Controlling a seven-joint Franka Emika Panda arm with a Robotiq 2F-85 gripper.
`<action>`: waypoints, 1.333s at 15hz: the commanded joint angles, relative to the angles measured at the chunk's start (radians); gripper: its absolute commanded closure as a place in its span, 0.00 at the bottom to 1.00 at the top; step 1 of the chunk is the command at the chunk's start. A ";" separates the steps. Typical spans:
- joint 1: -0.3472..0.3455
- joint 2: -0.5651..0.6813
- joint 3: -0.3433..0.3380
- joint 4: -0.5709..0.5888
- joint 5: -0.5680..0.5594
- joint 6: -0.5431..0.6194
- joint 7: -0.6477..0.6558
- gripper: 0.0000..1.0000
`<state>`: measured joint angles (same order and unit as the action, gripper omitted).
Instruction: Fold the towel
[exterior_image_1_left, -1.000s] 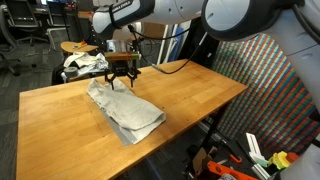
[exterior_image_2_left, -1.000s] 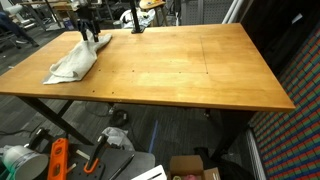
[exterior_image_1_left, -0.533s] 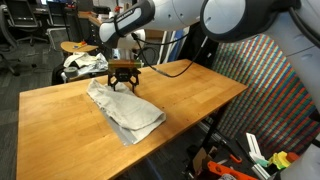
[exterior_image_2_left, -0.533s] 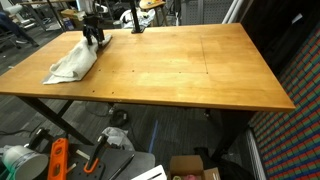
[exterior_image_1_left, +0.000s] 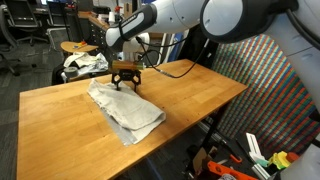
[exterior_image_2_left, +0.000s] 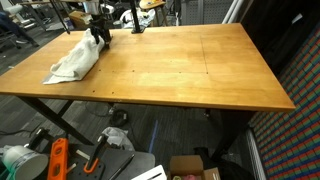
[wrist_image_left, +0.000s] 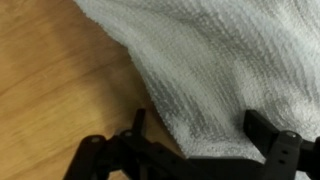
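Observation:
The towel (exterior_image_1_left: 124, 109) is a wrinkly white-grey cloth lying in a long crumpled shape on the wooden table (exterior_image_1_left: 190, 90); it also shows as the towel (exterior_image_2_left: 74, 60) near the table's far left corner. My gripper (exterior_image_1_left: 125, 83) hangs low over the towel's far end, open, as does the gripper (exterior_image_2_left: 99, 36) seen from the other side. In the wrist view the gripper (wrist_image_left: 198, 122) has its black fingers (wrist_image_left: 270, 133) spread on either side of the towel's edge, with cloth between them and bare wood to the left.
A smaller white-and-dark fabric bundle (exterior_image_1_left: 84, 63) sits on a stand behind the table. Chairs and cables crowd the background. Boxes, tools and an orange item (exterior_image_2_left: 57, 158) lie below the table's front edge.
The gripper has shifted slightly along the towel's far end, towards the table's back edge, and stays open. The towel lies as before.

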<state>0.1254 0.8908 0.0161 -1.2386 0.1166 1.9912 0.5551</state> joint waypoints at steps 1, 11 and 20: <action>0.003 0.000 -0.048 -0.005 0.007 0.068 0.049 0.00; -0.019 -0.056 -0.073 -0.065 0.005 0.072 0.056 0.00; -0.084 -0.377 -0.015 -0.342 0.086 0.049 -0.175 0.00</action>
<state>0.0854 0.6887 -0.0372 -1.4221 0.1443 2.0549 0.4810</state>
